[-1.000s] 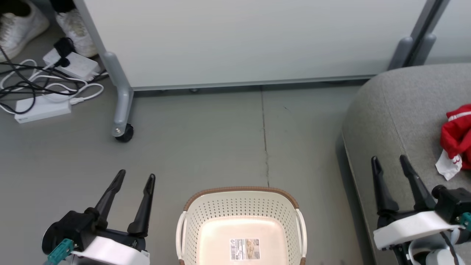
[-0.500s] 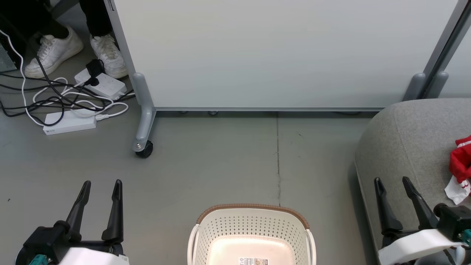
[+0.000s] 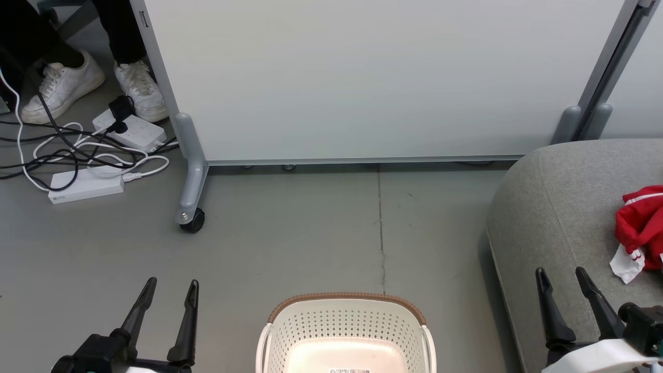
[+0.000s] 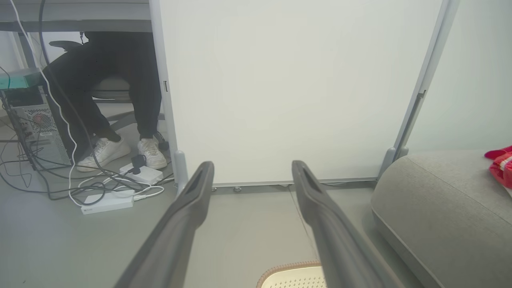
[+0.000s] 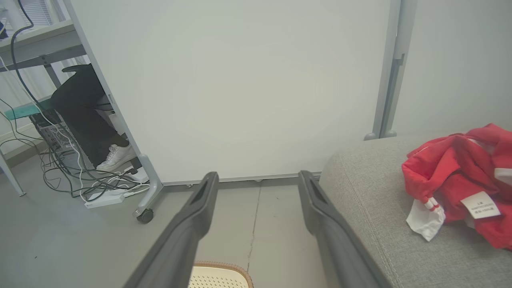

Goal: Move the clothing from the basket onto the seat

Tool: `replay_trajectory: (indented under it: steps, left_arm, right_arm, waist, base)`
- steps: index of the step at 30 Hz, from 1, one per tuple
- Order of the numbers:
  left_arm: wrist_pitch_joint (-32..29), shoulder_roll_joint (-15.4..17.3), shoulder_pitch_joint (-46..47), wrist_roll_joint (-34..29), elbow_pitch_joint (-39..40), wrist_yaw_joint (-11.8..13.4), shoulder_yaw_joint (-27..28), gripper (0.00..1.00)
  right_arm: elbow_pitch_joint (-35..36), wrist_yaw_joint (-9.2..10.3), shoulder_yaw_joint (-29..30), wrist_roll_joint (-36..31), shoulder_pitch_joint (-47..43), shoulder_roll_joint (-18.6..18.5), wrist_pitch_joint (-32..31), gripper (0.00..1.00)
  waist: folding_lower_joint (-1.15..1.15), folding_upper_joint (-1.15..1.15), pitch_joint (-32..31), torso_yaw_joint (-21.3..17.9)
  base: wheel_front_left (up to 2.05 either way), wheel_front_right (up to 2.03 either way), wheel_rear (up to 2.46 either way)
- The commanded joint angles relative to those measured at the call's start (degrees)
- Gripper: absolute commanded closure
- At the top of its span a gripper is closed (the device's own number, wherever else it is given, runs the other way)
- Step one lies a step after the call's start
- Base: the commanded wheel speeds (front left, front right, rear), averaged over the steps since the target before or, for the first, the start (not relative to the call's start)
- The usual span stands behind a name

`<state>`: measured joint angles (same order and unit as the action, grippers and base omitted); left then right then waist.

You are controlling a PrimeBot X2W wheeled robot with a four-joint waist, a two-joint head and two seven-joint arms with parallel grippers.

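Left hand (image 3: 173, 282): fingers spread wide, nothing held. Right hand (image 3: 560, 271): likewise, empty. Red fabric clothing (image 3: 639, 228) with white panels lies bunched on grey woven upholstered seat (image 3: 559, 207), well apart from cream perforated plastic basket (image 3: 344, 298) with brown rim. Visible basket floor bare; near part hidden. Remainder to be checked before task is judged complete.

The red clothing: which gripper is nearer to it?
Right. The right gripper is at the edge of the sofa, near the red clothing; the left gripper is to the left of the basket, over the floor.
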<state>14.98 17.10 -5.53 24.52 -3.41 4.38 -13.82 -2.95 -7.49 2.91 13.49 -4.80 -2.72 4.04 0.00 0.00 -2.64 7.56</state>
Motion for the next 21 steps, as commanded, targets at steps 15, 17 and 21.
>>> replay_trajectory:
  steps: [15, 17, 21]
  left_arm:
    - [0.2, -0.5, 1.5, -4.3, -4.0, -1.1, -1.0, 0.00]
    - [0.2, -0.4, 1.6, -4.5, -4.3, -1.2, -1.2, 0.00]
    - [0.2, -0.7, 1.7, -4.9, -4.4, -1.3, -0.8, 0.00]
  right_arm:
    - [0.3, -0.02, -0.5, 0.0, -0.7, -0.4, -0.5, 0.00]
    - [0.2, -0.02, -0.6, 0.0, -0.7, -0.4, -0.5, 0.00]
    - [-0.1, -0.02, -0.8, 0.1, -0.6, -0.4, -0.5, 0.00]
  waist:
    - [0.00, 0.00, -0.5, -1.3]
    - [0.00, 0.00, -0.5, -1.4]
    - [0.00, 0.00, -0.6, -1.5]
  base:
    - [0.00, 0.00, 0.00]
    - [0.00, 0.00, 0.00]
    - [0.00, 0.00, 0.00]
